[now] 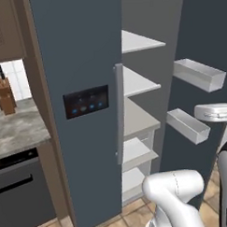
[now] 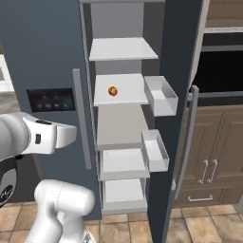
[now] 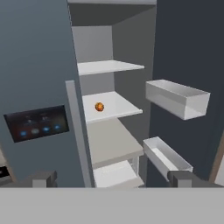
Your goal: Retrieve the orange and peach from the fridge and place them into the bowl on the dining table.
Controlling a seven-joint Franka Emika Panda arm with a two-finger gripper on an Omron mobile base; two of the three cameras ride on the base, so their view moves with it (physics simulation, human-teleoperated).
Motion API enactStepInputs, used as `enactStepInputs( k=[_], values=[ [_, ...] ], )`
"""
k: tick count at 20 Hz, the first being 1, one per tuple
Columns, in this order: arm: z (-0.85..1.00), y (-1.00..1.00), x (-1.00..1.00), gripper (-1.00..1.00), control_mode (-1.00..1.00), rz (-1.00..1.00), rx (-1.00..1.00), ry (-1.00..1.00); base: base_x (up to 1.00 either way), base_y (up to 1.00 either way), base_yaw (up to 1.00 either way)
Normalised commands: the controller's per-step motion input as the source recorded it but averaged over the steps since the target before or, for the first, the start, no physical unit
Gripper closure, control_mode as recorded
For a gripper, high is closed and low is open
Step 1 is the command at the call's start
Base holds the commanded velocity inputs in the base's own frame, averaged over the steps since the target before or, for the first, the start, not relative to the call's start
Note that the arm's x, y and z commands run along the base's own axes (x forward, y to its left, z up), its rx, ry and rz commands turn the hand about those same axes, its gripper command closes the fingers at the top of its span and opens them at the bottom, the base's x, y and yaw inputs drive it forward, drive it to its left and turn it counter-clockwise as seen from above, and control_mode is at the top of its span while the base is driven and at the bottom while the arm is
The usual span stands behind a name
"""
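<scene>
Wide apart and holding nothing, my jaws (image 3: 112, 178) hang in front of the fridge (image 2: 42, 61), whose right door stands swung open while the left door with the dark panel (image 3: 37, 123) is shut. One small round orange-coloured fruit (image 2: 112, 91) sits alone on the second pale shelf (image 2: 126, 95) from the top, toward its left side and well beyond my fingertips (image 3: 43, 179); whether it is the orange or the peach I cannot tell. Two white door bins (image 3: 177, 98) hang on the open door to the right.
</scene>
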Motion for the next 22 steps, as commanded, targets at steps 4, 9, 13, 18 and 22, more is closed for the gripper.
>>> enactStepInputs(
  k=[4, 9, 13, 18, 22],
  values=[
    [0.00, 0.00, 0.00, -1.00, 1.00, 0.00, 0.00, 0.00, 0.43, -0.15, 0.00],
    [0.00, 0.00, 0.00, -1.00, 1.00, 0.00, 0.00, 0.00, 0.48, -0.09, 0.00],
    [0.00, 0.00, 0.00, -1.00, 1.00, 0.00, 0.00, 0.00, 0.46, -0.14, 0.01],
    [0.00, 0.00, 0.00, -1.00, 1.00, 0.00, 0.00, 0.00, 0.42, -0.27, 0.03],
    [0.00, 0.00, 0.00, -1.00, 1.00, 0.00, 0.00, 0.00, 0.39, -0.32, 0.03]
  ],
)
